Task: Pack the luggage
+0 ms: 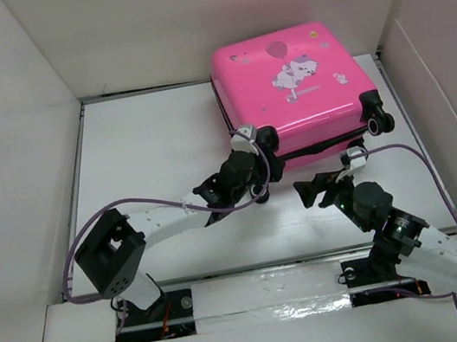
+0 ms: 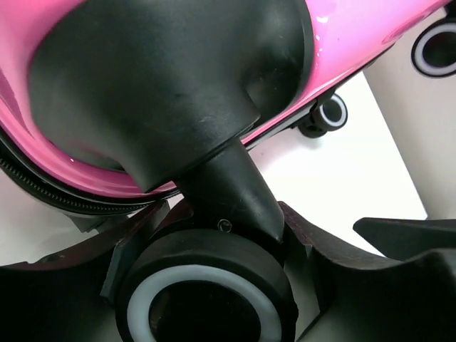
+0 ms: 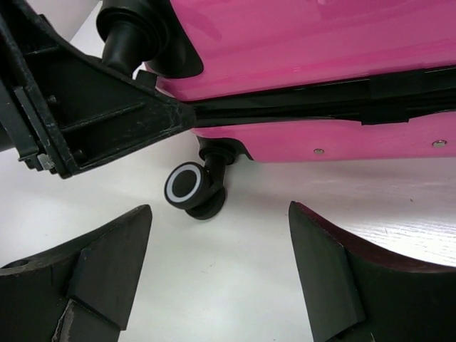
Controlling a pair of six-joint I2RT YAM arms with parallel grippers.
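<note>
Left claw: sits around a corner wheel of the suitcase, fingers close on either side; pinching it or only flanking it, cannot tell.
Right claw: spread wide, holding nothing, hovering well above the table just before the suitcase's near edge.
Ahead of right claw: black zip seam running along the pink shell, shut as far as shown; second wheel just below it.
Suitcase position: lies flat and closed at the far right of the table, printed side up, wheels toward the arms.
Handling: likely stiff and light for its bulk; glossy shell probably slippery, so the flat faces offer poor purchase; flat on its shell, so a push may slide it rather than open it.
Where to hold: probably the wheel stem to steady it, and the seam lip or a zip pull to open it; no pull visible here.
Stage: judged early, lid not yet raised, nothing to pack in sight.
</note>
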